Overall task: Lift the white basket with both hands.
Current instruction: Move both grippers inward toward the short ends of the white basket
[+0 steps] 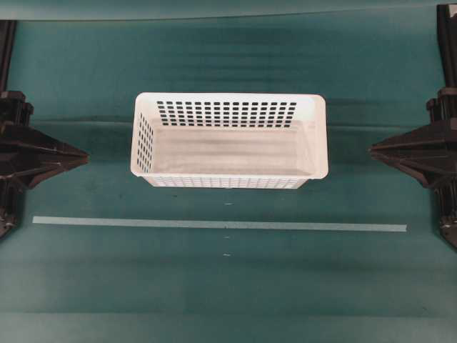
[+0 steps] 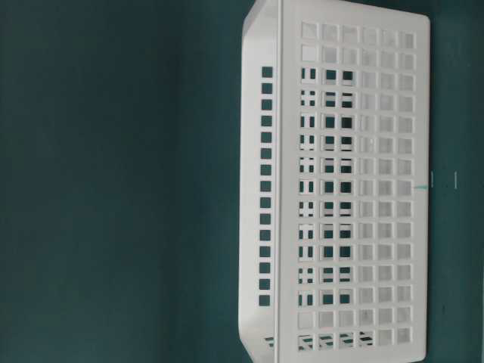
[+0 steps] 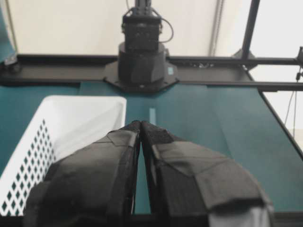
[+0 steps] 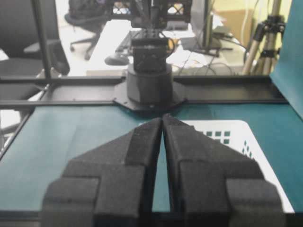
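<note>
The white basket (image 1: 230, 140) rests on the green table, empty, with rows of small holes in its walls. The table-level view shows its long perforated side (image 2: 355, 189). My left gripper (image 1: 84, 154) hangs at the left edge, well apart from the basket, tips pointing toward it. In the left wrist view its tips (image 3: 141, 124) touch, nothing between them, and the basket (image 3: 71, 127) lies ahead to the left. My right gripper (image 1: 372, 150) waits at the right edge, also apart. In the right wrist view its tips (image 4: 162, 118) meet, the basket (image 4: 236, 137) ahead to the right.
A pale tape line (image 1: 214, 224) runs across the table in front of the basket. Each wrist view shows the opposite arm's black base (image 3: 141, 61) (image 4: 150, 75) at the far table edge. Black frame rails border the table. A chair and tripod stand beyond.
</note>
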You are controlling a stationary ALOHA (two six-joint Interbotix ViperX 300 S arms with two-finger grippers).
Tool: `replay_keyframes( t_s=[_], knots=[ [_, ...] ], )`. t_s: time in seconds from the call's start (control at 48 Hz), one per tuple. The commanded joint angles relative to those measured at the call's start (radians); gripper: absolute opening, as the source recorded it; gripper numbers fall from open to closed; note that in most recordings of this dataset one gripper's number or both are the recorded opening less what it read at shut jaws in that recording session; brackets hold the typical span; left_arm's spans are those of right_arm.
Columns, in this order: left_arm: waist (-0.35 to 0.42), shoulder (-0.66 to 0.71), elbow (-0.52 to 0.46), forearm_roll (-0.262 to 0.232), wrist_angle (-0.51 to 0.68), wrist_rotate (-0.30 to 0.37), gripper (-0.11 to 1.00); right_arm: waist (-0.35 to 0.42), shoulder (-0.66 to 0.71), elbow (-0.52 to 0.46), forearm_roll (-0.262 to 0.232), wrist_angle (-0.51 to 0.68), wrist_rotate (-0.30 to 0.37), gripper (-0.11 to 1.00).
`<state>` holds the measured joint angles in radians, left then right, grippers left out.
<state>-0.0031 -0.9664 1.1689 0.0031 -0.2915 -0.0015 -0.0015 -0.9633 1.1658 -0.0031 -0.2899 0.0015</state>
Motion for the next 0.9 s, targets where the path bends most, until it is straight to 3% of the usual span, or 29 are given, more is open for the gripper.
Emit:
replay_keyframes(
  t_s=[0.0,0.125,0.229,0.438,0.562,0.729,0.875],
  knots=[
    [0.021,0.005,0.0,0.012,0.009,-0.032,0.14,-0.006,0.009,-0.006,0.011,-0.008,0.006,0.14],
    [0.035,0.011,-0.014,0.014,0.04,-0.101,0.03,-0.023,0.011,-0.006,0.054,0.003,0.037,0.05],
    [0.035,0.026,-0.034,0.012,0.083,-0.163,-0.04,-0.048,0.012,-0.015,0.118,0.057,0.092,0.0],
    [0.054,0.074,-0.114,0.012,0.172,-0.307,-0.05,-0.164,0.061,-0.12,0.245,0.359,0.273,0.0],
    [0.098,0.104,-0.186,0.014,0.318,-0.485,-0.05,-0.247,0.129,-0.207,0.265,0.584,0.403,0.0],
    [0.183,0.155,-0.278,0.017,0.569,-0.811,-0.05,-0.313,0.25,-0.307,0.264,0.821,0.534,0.0],
    [0.209,0.195,-0.305,0.02,0.658,-0.931,-0.05,-0.341,0.339,-0.359,0.264,0.874,0.615,0.0]
  ],
)
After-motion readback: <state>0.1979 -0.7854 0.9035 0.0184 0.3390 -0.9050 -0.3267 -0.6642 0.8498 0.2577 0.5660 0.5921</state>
